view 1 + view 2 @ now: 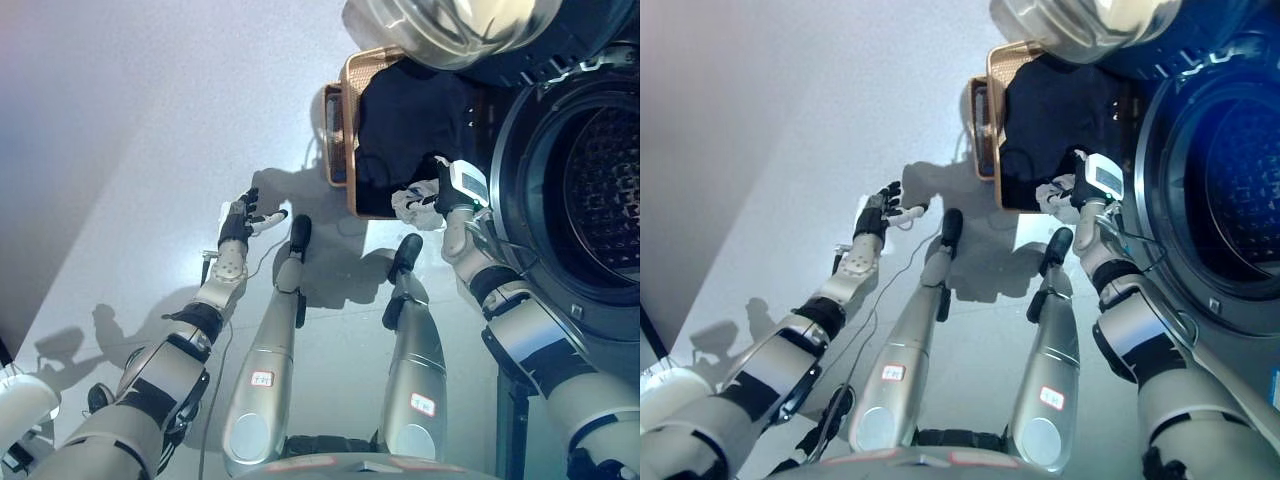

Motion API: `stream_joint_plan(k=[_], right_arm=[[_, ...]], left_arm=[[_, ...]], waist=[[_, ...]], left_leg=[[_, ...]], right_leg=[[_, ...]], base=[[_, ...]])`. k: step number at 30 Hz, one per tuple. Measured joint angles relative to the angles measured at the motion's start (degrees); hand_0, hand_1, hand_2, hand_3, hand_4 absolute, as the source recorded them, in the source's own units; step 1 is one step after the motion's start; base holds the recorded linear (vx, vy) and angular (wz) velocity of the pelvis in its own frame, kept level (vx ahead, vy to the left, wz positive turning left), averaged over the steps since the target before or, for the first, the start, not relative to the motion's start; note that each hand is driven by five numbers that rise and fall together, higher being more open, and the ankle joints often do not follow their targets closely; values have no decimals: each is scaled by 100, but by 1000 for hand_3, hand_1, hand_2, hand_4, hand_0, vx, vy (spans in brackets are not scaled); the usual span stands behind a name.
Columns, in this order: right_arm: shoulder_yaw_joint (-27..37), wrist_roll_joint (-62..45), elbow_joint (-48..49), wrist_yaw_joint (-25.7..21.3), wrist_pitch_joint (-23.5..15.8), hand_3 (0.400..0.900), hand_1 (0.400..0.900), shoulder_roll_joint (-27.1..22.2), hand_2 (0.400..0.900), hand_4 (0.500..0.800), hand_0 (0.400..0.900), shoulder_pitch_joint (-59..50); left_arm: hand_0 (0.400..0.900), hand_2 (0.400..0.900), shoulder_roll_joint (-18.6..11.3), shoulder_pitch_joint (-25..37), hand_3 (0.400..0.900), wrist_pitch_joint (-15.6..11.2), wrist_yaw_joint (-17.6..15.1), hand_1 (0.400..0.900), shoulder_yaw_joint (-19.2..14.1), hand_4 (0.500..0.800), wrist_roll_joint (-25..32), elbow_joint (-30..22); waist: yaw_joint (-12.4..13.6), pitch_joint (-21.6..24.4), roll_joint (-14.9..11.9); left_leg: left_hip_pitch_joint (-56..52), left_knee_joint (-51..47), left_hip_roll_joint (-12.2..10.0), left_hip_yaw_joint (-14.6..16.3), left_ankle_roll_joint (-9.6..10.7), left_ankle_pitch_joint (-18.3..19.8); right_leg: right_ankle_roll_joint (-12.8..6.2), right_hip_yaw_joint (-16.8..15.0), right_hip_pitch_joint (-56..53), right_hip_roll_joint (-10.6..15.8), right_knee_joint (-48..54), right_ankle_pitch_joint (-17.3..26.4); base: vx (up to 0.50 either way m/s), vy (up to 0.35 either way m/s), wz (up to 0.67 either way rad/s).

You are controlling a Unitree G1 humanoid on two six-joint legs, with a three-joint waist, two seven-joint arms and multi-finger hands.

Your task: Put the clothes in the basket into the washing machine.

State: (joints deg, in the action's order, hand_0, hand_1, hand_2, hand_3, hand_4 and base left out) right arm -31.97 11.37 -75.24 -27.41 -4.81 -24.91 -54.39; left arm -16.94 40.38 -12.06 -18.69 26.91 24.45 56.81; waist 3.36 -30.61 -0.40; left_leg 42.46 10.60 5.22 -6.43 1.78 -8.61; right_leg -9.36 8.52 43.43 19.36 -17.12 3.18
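A tan woven basket (pixel 346 110) lies on the floor at the top middle, next to the washing machine. A heap of dark clothes (pixel 410 120) fills it. The washing machine's round opening (pixel 600 190) is at the right, with its drum bare inside. My right hand (pixel 432 200) is at the basket's near edge, against the dark clothes; it also shows in the right eye view (pixel 1070 188). My left hand (pixel 243 215) is open and empty above the floor, left of the basket.
The washing machine's glass door (pixel 450 25) stands swung open above the basket at the top edge. Grey floor (pixel 150 120) spreads to the left.
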Motion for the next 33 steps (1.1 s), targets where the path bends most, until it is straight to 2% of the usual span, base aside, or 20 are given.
stream_joint_plan(k=[2,6,9,20,21,23,28,33], right_arm=[[4,-3,-41,-5,19,900,900,-4,900,800,900,4],[15,-1,-127,-115,113,900,900,-115,900,800,900,-13],[18,11,-286,-114,175,900,900,-188,900,800,900,-106],[19,110,-539,92,349,900,900,-411,900,800,900,-469],[19,109,-540,140,356,767,767,-423,767,720,767,-507],[19,109,-541,169,361,400,400,-452,400,500,400,-563],[34,104,-536,173,391,400,400,-625,400,500,400,-752],[73,101,-533,176,405,400,400,-659,400,500,400,-842]], left_arm=[[900,900,21,4,900,-33,-8,900,19,800,40,-106],[900,900,-35,-80,900,-111,-123,900,31,800,46,-822],[900,900,-36,-92,900,-174,-129,900,32,800,92,-1043],[900,900,-64,-111,900,-178,-137,900,77,800,154,-1111],[900,900,-66,-110,900,-178,-142,900,78,800,154,-1137],[900,900,-79,-134,900,-176,-179,900,74,800,154,-1282],[900,900,-174,-159,900,-179,-216,900,70,800,152,-1738],[900,900,-186,-167,900,-185,-229,900,25,800,148,-1784]], waist=[[33,-5,10],[72,-27,59],[99,-50,111],[117,-51,129],[115,-51,129],[116,-51,129],[120,-52,131],[100,-52,131]], left_leg=[[51,10,32,1,-12,-9],[343,149,114,22,-23,19],[530,306,138,35,-43,39],[980,633,201,90,-24,110],[1012,638,201,91,-23,110],[1085,689,202,98,-21,115],[1286,810,205,149,-32,122],[1320,823,204,180,-36,134]], right_leg=[[-1,-13,48,28,-12,0],[-26,-110,397,110,-250,-60],[-25,-171,600,132,-424,-110],[-6,-331,1133,200,-846,-214],[-6,-336,1164,199,-852,-214],[1,-350,1244,203,-901,-218],[2,-406,1453,208,-1002,-218],[2,-449,1510,205,-1017,-218]], base=[[0,15,5],[-8,13,4],[-8,9,4],[-1,5,-1],[-35,9,2],[-44,18,0],[-31,18,-2],[-25,14,2]])
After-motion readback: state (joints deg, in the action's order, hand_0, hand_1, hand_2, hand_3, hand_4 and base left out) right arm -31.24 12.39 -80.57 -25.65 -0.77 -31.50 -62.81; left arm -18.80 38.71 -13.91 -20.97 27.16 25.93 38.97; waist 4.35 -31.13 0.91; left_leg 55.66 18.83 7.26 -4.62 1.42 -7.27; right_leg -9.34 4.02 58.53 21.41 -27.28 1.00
